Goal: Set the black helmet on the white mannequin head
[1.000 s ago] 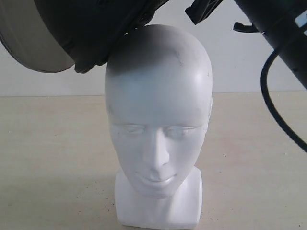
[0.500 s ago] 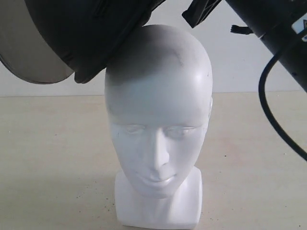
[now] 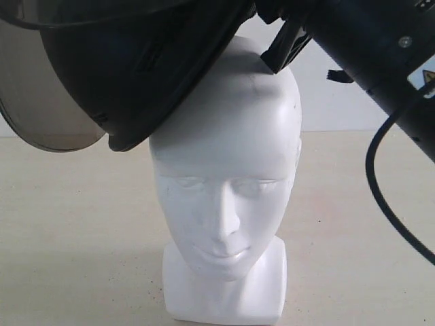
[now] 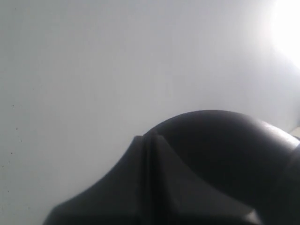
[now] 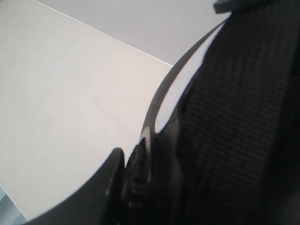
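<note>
black helmet (image 3: 143, 75): stiff, slick shell, likely light; grip padded rim
right hand (image 3: 277, 46): clamped on rim
left hand: can't tell

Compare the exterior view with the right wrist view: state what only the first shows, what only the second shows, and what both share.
Only the exterior view shows the white mannequin head, with its face and neck base, and the right arm with its cable. Only the right wrist view shows the woven lining up close. Both show the black helmet and the pale table.
</note>
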Tool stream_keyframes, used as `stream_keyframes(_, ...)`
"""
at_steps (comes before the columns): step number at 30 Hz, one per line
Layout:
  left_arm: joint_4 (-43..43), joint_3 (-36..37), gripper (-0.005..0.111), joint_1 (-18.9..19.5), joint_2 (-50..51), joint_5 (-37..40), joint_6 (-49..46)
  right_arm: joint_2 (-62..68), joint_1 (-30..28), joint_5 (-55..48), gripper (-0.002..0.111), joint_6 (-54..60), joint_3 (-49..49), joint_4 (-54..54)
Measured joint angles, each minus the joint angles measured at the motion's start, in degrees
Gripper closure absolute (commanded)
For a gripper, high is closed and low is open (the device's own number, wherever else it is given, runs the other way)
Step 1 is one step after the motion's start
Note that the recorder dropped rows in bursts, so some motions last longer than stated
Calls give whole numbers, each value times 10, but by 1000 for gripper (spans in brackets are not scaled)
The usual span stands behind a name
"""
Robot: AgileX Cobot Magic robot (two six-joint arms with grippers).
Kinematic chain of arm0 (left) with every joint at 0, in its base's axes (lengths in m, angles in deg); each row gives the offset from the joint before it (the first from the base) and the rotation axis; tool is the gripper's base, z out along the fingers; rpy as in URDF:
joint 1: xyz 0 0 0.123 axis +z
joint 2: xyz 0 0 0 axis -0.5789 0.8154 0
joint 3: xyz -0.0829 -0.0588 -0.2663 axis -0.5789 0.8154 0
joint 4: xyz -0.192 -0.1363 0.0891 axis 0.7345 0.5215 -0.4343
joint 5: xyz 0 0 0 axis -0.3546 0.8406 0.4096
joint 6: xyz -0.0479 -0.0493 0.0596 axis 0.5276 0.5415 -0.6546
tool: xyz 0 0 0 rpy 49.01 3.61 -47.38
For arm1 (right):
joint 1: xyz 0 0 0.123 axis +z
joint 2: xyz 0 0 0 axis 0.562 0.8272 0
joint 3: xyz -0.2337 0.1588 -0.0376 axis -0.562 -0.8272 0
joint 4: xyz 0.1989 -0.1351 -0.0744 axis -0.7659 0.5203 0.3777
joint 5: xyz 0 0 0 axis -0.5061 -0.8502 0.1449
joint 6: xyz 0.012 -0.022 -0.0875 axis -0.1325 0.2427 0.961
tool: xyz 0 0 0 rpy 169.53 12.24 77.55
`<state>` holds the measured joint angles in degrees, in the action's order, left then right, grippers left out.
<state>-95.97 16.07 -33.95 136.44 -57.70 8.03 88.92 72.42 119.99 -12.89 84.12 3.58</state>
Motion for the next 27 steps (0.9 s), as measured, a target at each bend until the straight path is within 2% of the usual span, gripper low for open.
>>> stream_keyframes(13,-24,-7,102,0,20,-23,4,-6,1,-7,108,30,-1,0)
stream_keyframes(22,-24,-7,102,0,21,-32,4,-46,3,-12,108,67,-50,-27)
stream_keyframes(27,-18,-7,102,0,28,-70,1,-46,4,-14,108,73,-51,-29)
